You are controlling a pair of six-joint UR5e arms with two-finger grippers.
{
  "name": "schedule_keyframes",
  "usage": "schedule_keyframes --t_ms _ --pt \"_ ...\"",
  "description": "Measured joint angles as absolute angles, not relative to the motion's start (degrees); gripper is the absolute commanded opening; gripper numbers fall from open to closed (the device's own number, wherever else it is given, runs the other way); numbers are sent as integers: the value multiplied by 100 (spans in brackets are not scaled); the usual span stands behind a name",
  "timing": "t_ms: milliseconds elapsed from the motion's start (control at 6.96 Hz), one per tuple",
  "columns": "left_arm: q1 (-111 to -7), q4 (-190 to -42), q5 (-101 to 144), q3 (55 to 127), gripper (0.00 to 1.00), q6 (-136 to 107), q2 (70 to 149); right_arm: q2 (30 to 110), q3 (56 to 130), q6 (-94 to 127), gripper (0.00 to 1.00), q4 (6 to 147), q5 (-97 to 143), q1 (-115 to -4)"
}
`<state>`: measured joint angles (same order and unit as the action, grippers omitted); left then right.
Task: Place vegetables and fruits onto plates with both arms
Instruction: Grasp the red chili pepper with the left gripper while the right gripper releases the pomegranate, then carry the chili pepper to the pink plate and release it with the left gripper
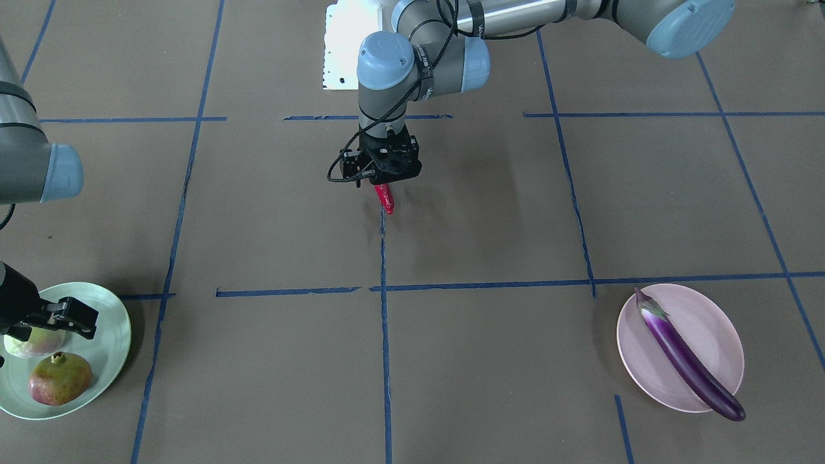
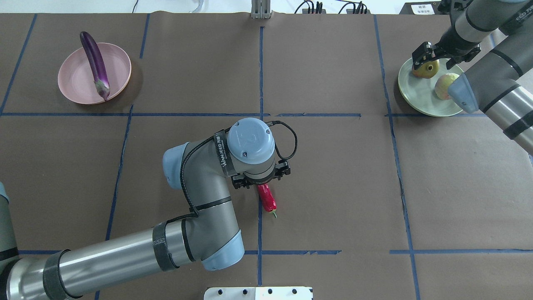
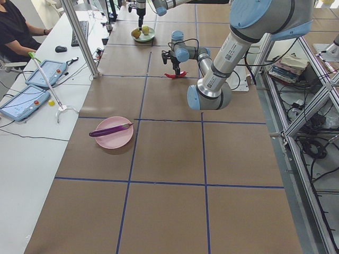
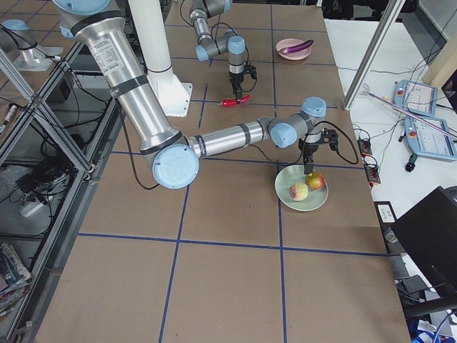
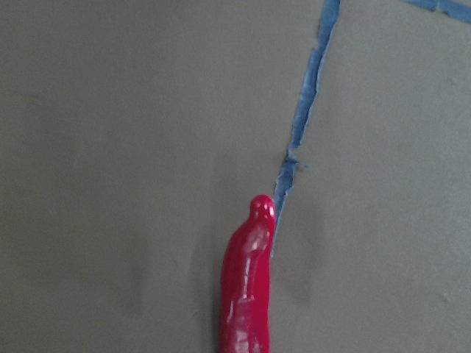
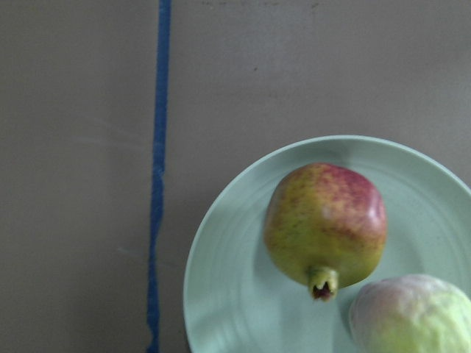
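My left gripper [image 1: 381, 179] points down at the table's middle and is open just above the slim red chili pepper [image 1: 385, 198], which also shows in the overhead view [image 2: 267, 197] and the left wrist view [image 5: 247, 294]. The purple eggplant [image 1: 686, 357] lies across the pale pink plate [image 1: 709, 325]. The pale mint plate [image 1: 111, 335] holds the wrinkly pale ball [image 1: 35, 343] and the red-green crowned fruit [image 1: 60, 379]. My right gripper [image 1: 64, 316] hovers open and empty just above that plate, over the fruit [image 6: 324, 224].
Blue tape lines [image 1: 384, 335] divide the brown table cover into squares. The white base block [image 1: 341, 45] stands at the robot's side. Beside the table, operators' tablets [image 3: 24, 101] lie on a white bench.
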<state>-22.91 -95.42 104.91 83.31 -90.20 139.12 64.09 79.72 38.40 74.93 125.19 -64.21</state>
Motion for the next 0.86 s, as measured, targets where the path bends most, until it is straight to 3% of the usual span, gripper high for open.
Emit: schedule_keyframes --t_ms 288,431,575,862 --pt "-2212 -9537 10486 8256 38 -9154 13955 6868 9043 3879 100 7996 13004 -6422" --pt "-2192 -9538 10486 8225 23 -9167 13959 6942 9404 3903 100 8324 13060 -6420" --pt "-2185 -9540 10485 8205 1 -9168 13961 6967 9588 3916 100 8504 13079 -6418" --pt "-2213 -9539 10483 8221 0 -9169 13966 6976 9676 3927 100 8596 13080 -6416"
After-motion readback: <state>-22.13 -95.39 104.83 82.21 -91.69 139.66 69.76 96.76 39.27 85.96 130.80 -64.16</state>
